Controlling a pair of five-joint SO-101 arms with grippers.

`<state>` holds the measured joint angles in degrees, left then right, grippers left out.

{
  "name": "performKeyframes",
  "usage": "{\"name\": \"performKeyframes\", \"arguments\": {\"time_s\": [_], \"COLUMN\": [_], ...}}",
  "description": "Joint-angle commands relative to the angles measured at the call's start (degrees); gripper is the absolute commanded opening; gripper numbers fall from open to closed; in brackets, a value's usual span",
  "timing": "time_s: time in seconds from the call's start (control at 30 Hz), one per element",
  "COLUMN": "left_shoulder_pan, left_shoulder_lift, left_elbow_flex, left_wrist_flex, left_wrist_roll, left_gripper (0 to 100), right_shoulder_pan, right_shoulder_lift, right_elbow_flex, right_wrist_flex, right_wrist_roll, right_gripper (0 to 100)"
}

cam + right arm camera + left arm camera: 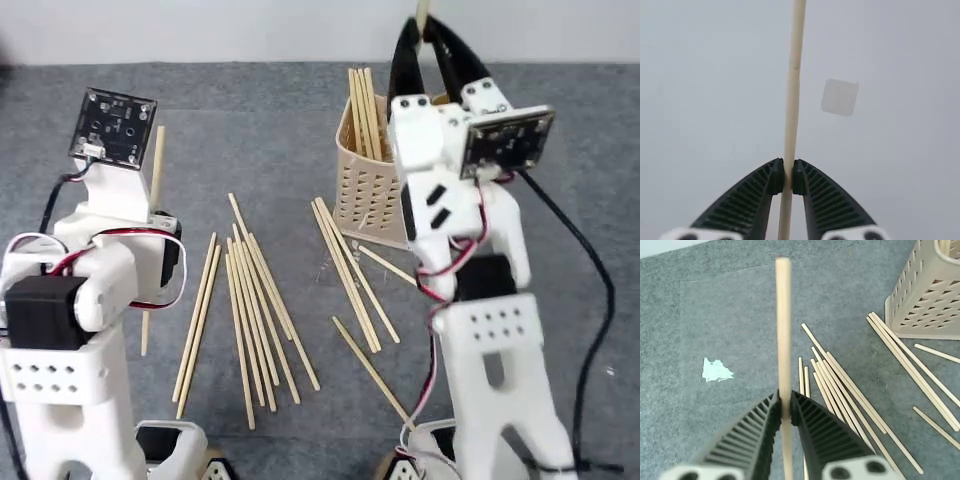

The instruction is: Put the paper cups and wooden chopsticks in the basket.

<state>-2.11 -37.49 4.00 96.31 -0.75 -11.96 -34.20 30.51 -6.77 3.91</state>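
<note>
My left gripper (785,407) is shut on a wooden chopstick (783,330) that stands upright above the grey mat; in the high view this chopstick (157,165) pokes out past the left arm's camera board. My right gripper (787,177) is shut on another chopstick (794,85), held high above the beige basket (368,195), with the gripper (425,30) at the top edge. Several chopsticks (362,110) stand in the basket (925,295). Many loose chopsticks (255,310) lie on the mat between the arms, and another bundle (350,275) lies in front of the basket.
A small pale scrap (716,370) lies on the mat left of the loose sticks. A pale square patch (840,97) marks the wall behind the right gripper. The basket stands close against the right arm (450,210).
</note>
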Motion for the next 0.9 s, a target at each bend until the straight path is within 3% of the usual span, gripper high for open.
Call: {"name": "performKeyframes", "arguments": {"time_s": [0.0,0.37,0.5,0.7,0.87], "left_shoulder_pan": [0.35,0.35,0.35,0.44,0.44], "left_shoulder_lift": [-1.58,-1.58,-1.58,-1.58,-1.67], "left_elbow_flex": [-1.80,-1.80,-1.80,-1.89,-2.15], "left_wrist_flex": [0.09,-0.09,-0.09,-0.09,-0.35], "left_wrist_roll": [0.62,0.70,0.79,3.16,3.16], "left_gripper": [1,1,1,1,1], "right_shoulder_pan": [1.10,1.63,-0.31,-0.48,-0.48], "right_shoulder_lift": [4.09,10.07,10.07,9.36,6.55], "right_elbow_flex": [-2.81,12.57,14.51,13.45,14.15], "right_wrist_flex": [-6.81,-18.95,-15.25,-8.31,-5.93], "right_wrist_roll": [0.62,2.02,3.60,3.34,3.43], "right_gripper": [0.8,0.9,2.1,21.0,22.3]}}
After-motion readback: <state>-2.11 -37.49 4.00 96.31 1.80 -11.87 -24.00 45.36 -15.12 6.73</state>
